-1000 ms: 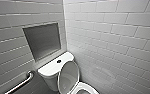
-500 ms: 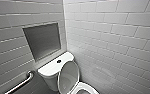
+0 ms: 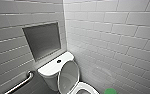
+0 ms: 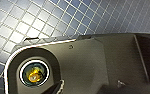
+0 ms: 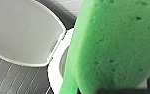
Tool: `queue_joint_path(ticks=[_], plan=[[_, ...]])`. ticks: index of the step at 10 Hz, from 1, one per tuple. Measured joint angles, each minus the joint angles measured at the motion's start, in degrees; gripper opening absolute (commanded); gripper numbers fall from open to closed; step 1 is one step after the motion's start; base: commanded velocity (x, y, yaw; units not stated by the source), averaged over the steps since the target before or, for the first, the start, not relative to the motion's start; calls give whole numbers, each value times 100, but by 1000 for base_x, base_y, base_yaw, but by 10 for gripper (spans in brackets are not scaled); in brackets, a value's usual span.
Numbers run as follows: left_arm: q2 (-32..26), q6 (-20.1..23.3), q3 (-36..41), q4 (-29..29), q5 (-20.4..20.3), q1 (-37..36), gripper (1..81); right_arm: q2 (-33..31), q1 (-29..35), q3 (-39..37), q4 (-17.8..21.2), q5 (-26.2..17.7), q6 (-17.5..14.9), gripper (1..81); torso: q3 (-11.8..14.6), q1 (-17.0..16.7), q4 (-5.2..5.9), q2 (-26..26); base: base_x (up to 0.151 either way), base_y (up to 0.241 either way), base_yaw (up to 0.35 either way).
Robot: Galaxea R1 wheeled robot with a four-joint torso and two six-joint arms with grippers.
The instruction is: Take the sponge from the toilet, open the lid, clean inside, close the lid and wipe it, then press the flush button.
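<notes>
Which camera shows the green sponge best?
The right wrist view: the sponge looms close, pores plain. The head view catches a green bit of it at the bottom edge; the left wrist view faces floor tiles.

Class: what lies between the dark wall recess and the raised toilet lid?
In the head view, the white tank top, bearing a small dark round button, lies between the recess and the lid.

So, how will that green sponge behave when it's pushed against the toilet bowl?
The sponge shows open pores, so it is probably soft and light, squashing rather than staying stiff. Its rough foam face seems unlikely to slip from a grasp. Against the glossy toilet it may glide easily.
</notes>
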Motion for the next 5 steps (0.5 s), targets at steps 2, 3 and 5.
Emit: queue_joint_path(ticks=[2, 3, 5], plan=[[2, 2, 0, 0, -15, 0, 811, 44, 329, -100, 4, -246, 24, 10, -290, 0, 0, 2, 0, 0, 0], [2, 2, -2, 0, -20, -13, 811, 135, 458, -111, 4, -357, 35, 10, -489, 0, 0, 2, 0, 0, 0], [2, 2, -2, 0, -33, -62, 811, 228, 684, -111, 6, -444, 41, 10, -876, 0, 0, 4, 0, 0, 0]])
